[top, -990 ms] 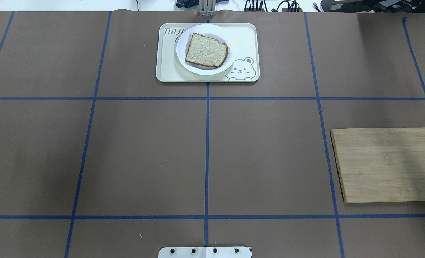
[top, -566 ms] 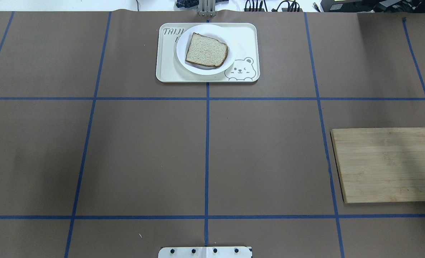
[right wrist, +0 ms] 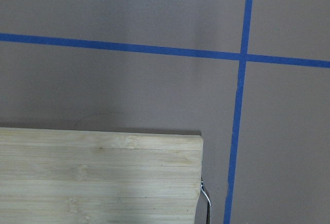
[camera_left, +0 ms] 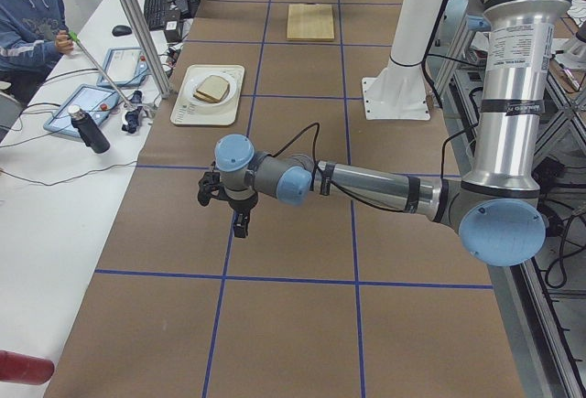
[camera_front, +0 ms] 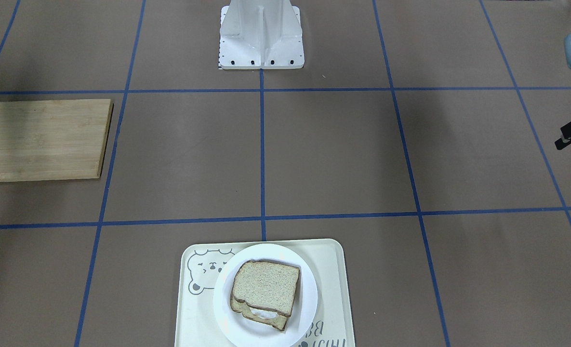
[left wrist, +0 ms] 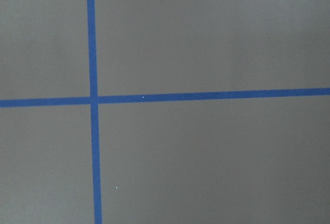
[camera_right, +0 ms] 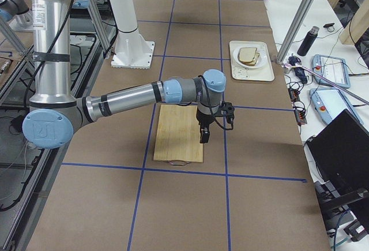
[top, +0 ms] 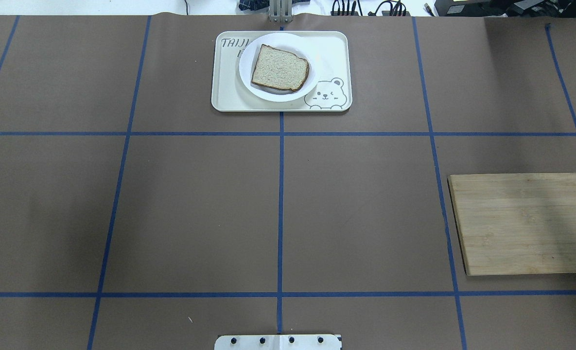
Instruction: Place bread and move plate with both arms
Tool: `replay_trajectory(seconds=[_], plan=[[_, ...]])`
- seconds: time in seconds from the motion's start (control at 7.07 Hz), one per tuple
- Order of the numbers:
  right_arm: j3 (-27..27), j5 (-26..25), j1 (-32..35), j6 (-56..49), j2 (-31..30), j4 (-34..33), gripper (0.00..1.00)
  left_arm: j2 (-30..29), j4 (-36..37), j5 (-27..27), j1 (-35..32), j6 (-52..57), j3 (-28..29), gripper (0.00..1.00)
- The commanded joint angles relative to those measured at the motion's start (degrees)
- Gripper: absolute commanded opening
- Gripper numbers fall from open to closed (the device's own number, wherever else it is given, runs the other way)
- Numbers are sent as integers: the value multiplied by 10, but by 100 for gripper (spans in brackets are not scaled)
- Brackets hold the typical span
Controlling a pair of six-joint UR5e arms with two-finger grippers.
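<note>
Overhead exterior: bread on plate, nothing gripped

The bread was seen flat on the plate, itself set on the tray at the counter's far middle edge. The left pincer was held over bare paper and the right pincer above the cutting board, both well apart from it. Neither opening could be judged, and neither looked clearly nearer. Bare counter lay between.

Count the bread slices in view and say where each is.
2. The top slice lies on the lower slice, whose edge alone shows, both on the plate on the tray. Anything between them is mostly hidden.
</note>
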Motion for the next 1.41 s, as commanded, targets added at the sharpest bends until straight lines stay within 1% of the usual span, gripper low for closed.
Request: replay_trajectory(seconds=[0.0,1.27], plan=[[2,1,1,0,0,0,100,4,-10,-2,-2,0,-4,98],[6,11,1,1,-3,0,100,5,-10,-2,-2,-1,-7,98]])
